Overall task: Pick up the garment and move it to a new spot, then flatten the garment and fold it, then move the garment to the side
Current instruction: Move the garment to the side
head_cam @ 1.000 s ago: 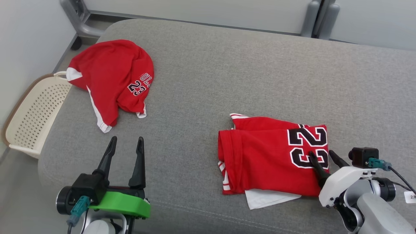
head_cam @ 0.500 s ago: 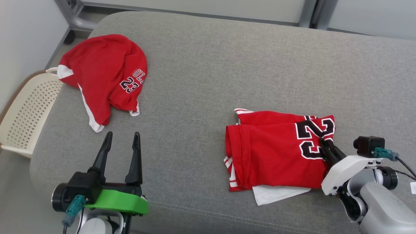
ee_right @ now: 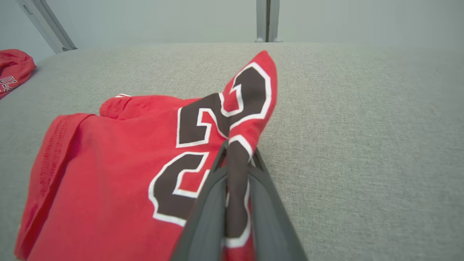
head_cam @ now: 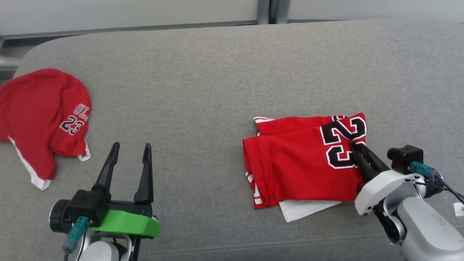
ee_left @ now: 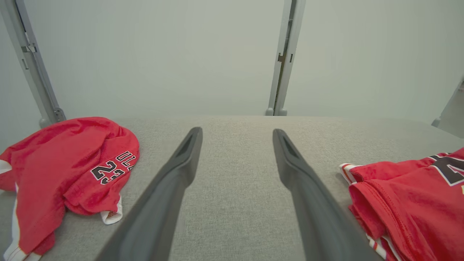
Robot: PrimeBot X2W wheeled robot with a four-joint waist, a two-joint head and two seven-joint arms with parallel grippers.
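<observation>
Red folded garment [head_cam: 297, 170], near the table's [head_cam: 217, 90] front edge, is pinched partway along its right edge by the right gripper's [head_cam: 354, 145] fingers [head_cam: 369, 161]; the fold could be undone if dragged. The left gripper's [head_cam: 131, 145] fingers are spread open

Robot test lab, likely: grey padded bench [head_cam: 217, 72], plain pale partition panels [ee_left: 163, 54], grey metal posts [ee_left: 283, 58].

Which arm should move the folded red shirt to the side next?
The right arm. The right end effector is shut on the folded red shirt, pinching its edge by the 23. The left end effector is open over bare couch, apart from the shirt.
</observation>
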